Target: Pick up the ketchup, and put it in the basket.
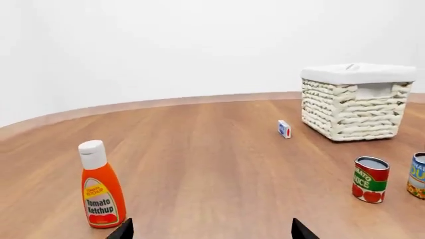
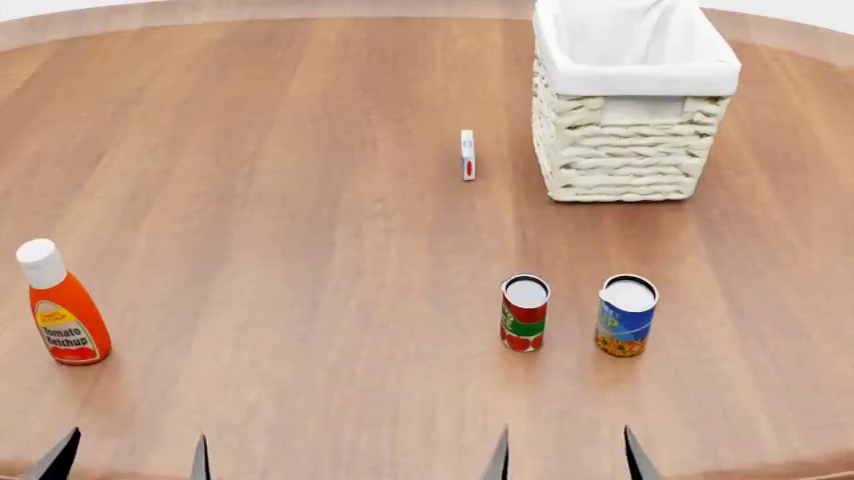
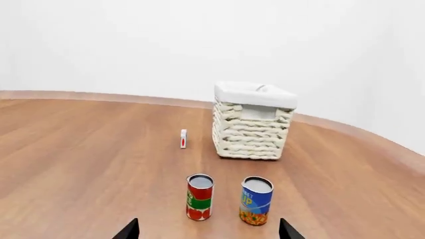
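Your left gripper (image 2: 130,455) stood open and empty at the near edge of the table (image 2: 307,250), only its two dark fingertips showing, spread wide with nothing between them. Your right gripper (image 2: 566,453) was the same: open, holding nothing, tips just in view at the near edge.

The ketchup (image 2: 59,305) stood upright just beyond the left gripper and a little to its outer side, apart from everything else, white cap up and label toward you. In the left wrist view the bottle (image 1: 99,185) sat off to one side of the finger line, not between the tips. So the reach was yours to make with the left arm, and I judged you needed to shift outward first to centre the bottle between the fingers, then close on the body below the cap, where it is broad; the tapered neck would likely slip.

The basket (image 2: 634,150) stood well apart, far across the table toward the right, with the small box (image 2: 467,155) beside it and the red-green can (image 2: 525,313) and blue can (image 2: 626,315) nearer you. A carry should pass high over those cans.
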You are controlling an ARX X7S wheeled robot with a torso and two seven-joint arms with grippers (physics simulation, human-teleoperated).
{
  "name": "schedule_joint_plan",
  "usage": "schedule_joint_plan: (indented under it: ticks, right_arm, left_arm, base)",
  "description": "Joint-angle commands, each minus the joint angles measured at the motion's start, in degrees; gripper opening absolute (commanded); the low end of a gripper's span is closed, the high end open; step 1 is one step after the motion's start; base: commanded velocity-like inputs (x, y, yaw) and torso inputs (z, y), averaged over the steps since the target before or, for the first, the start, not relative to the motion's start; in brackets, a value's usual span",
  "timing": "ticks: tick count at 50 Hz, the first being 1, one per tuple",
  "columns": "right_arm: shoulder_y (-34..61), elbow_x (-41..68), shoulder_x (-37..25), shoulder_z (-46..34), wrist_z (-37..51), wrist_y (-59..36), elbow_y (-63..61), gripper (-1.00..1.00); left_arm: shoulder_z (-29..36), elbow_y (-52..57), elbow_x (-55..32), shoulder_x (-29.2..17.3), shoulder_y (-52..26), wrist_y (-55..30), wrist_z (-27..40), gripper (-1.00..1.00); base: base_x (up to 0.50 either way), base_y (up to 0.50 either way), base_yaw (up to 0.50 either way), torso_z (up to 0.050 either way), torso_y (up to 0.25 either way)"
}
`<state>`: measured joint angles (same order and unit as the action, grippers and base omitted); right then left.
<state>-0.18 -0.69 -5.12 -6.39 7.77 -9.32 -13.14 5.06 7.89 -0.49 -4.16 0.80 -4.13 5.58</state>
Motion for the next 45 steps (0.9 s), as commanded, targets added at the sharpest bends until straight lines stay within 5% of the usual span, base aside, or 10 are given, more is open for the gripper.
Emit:
schedule_joint_plan:
  ticks: [1,25,45]
  right_arm:
    - [-1.2,-3.2,-0.3,-0.6,0.1,-5.4,-11.5,1.00]
    - [-2.1,-3.3,-2.0,-1.7,3.2,-3.8,-19.4,1.00]
    - [-1.8,-3.3,-3.1,-2.1,5.3,-3.5,-19.2,1.00]
  left_arm:
    - [-1.0,9.7,0.3,-0.5,1.3,-2.8,-0.1,1.00]
    - [-1.3,20.6,-3.3,-2.5,3.3,-5.6,1.7,1.00]
    - [-0.7,20.4,-4.3,-3.8,3.1,-4.9,3.1,1.00]
  base:
    - [0.00,0.00,0.00,0.000,0.000]
    - [0.01,0.00,0.00,0.000,0.000]
    - [0.49,-0.01,0.00,0.000,0.000]
